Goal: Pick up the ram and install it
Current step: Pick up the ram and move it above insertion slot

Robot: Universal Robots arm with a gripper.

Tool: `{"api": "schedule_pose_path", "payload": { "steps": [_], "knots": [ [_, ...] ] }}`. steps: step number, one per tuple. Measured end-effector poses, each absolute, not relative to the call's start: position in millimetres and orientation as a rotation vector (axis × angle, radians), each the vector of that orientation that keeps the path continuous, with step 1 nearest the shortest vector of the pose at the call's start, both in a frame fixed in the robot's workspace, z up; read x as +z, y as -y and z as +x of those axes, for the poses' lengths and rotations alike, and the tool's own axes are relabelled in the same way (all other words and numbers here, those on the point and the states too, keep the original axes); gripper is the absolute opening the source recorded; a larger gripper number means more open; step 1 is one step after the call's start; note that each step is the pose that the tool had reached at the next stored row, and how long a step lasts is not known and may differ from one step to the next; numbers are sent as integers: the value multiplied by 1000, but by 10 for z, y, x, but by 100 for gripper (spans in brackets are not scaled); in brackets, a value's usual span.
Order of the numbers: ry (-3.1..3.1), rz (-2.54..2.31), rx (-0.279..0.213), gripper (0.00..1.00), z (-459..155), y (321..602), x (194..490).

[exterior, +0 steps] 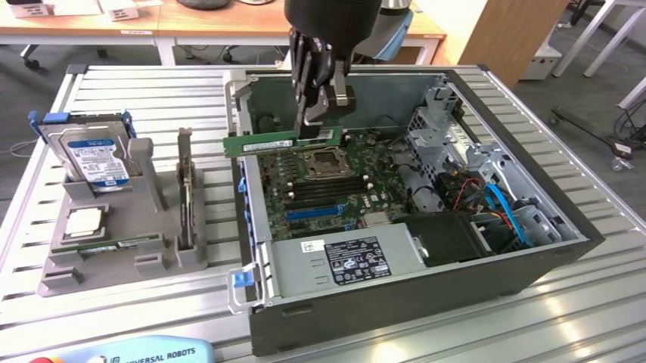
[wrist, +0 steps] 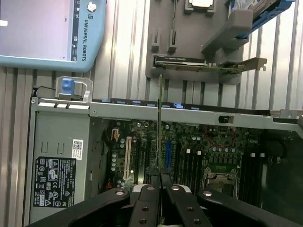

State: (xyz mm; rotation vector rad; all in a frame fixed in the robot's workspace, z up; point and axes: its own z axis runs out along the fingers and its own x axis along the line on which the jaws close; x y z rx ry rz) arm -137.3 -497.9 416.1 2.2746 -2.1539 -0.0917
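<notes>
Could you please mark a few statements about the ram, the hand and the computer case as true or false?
1. The hand is shut on the ram. True.
2. The ram is seated in a motherboard slot. False: it is held in the air above the motherboard.
3. The computer case has its side open. True.
4. The hard drive lies inside the case. False: it stands in the grey holder beside the case, on the exterior view's left.
</notes>
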Motion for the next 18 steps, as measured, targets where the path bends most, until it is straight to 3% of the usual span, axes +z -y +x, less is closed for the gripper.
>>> {"api": "schedule_pose_path", "payload": {
  "steps": [18],
  "knots": [
    [2214,2218,-92,11,-1171,4979,4148]
  ]
}}
